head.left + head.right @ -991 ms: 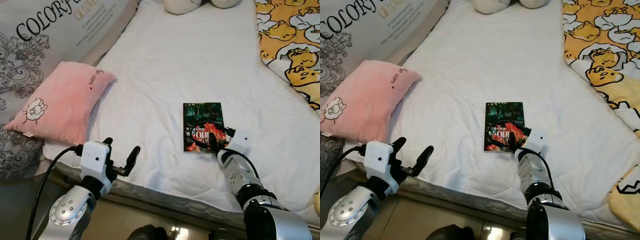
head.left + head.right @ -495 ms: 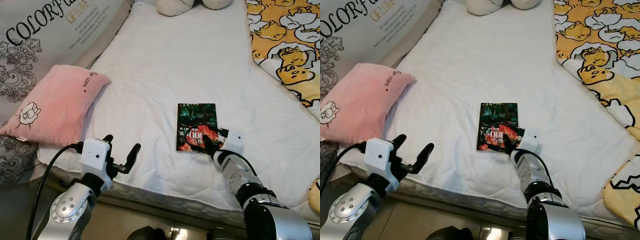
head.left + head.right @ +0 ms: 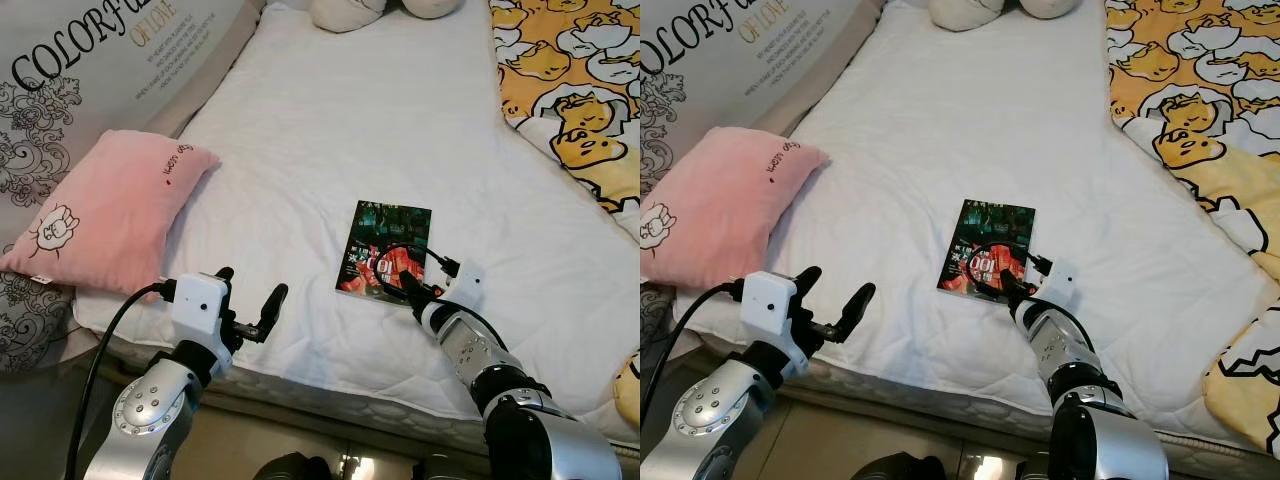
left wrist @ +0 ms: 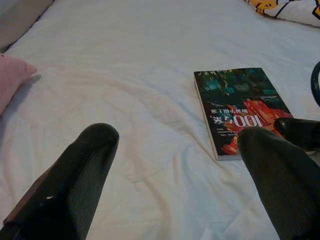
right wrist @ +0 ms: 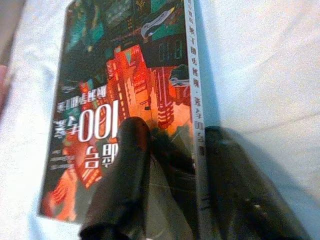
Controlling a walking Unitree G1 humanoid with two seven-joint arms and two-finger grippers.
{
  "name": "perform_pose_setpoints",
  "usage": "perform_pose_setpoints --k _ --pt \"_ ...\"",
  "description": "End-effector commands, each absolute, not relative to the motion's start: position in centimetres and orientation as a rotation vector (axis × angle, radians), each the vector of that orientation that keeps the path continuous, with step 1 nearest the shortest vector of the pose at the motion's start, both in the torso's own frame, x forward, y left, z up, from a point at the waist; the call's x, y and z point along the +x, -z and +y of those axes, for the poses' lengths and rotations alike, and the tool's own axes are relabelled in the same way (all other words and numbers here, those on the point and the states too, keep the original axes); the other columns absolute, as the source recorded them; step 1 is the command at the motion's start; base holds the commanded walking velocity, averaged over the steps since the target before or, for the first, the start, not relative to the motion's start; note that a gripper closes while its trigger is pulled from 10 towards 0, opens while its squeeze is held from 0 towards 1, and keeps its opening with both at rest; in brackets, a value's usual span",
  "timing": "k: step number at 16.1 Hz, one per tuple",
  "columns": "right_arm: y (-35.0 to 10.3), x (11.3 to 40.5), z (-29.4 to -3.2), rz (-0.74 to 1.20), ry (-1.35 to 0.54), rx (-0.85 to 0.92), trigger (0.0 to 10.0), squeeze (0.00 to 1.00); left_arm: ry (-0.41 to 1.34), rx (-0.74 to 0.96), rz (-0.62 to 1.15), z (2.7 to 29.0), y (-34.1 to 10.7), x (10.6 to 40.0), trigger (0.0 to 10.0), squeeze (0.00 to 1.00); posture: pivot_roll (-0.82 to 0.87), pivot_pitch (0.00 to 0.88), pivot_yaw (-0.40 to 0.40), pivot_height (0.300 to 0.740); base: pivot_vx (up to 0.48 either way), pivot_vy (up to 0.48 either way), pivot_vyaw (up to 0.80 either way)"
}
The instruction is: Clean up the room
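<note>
Now a big grey cushion (image 3: 70, 90) with letters on it is leaning at the far left of the bed (image 3: 330, 130). Just beside it, a pink pillow (image 3: 105, 210) is lying on the white sheet, near the bed's front edge.

Next, the left tool (image 3: 250, 300) is hanging in the air over the front edge of the bed, near the pillow. Its two black fingers (image 4: 80, 175) are spreading wide apart, and nothing is sitting between them. It is pointing across the sheet toward the book.

In the middle of the bed, the book (image 3: 385, 262) is lying flat on the sheet, a little tilted. Its cover is showing dark green on the far part and red and orange on the near part, with the number 100 on it.

The right tool (image 3: 408, 288) is resting at the near right corner of the book. One finger (image 5: 120, 170) is pressing on top of the cover, and the other finger is sitting down along the book's spine. So the tool is closing narrowly on that edge of the book.

At the far right, a yellow blanket (image 3: 570, 90) with cartoon egg pictures is lying along the side of the bed. Two soft pale toys (image 3: 350, 12) are sitting at the far end of the bed.
</note>
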State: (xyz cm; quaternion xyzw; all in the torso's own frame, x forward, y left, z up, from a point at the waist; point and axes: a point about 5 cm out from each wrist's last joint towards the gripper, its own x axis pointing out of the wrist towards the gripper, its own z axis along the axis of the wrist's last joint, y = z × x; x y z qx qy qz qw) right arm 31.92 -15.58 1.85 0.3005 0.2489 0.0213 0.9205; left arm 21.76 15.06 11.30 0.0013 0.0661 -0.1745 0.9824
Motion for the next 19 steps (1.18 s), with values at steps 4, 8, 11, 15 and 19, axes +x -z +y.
perform_pose_setpoints --k 4,8,11,15,19 --pt "-6.6 34.8 -13.1 0.340 -0.208 0.650 0.0 0.05 0.336 0.016 0.118 15.1 -11.1 22.8 10.0 0.00 0.01 0.066 0.182 0.740 0.000 0.000 0.00" --pt "-11.1 35.7 -14.6 0.154 -0.257 0.459 0.0 0.05 0.326 0.003 0.072 14.5 -11.3 24.4 10.0 0.00 -0.03 0.003 0.154 0.740 0.000 0.000 0.00" --pt "-12.1 34.6 -16.0 0.087 -0.205 0.226 0.0 0.04 0.287 0.007 0.049 14.4 -10.9 25.5 10.0 0.00 -0.06 0.000 0.136 0.740 0.000 0.000 0.00" --pt "-11.9 30.9 -17.0 -0.012 -0.141 -0.158 0.0 0.04 0.174 -0.061 0.070 15.7 -9.5 26.3 10.0 0.00 -0.10 0.000 0.093 0.740 0.000 0.000 0.00" --pt "-11.6 31.0 -17.2 -0.055 -0.066 -0.276 0.0 0.05 0.144 -0.034 0.015 16.3 -9.9 28.4 10.0 0.00 -0.12 0.000 0.101 0.740 0.000 0.000 0.00"
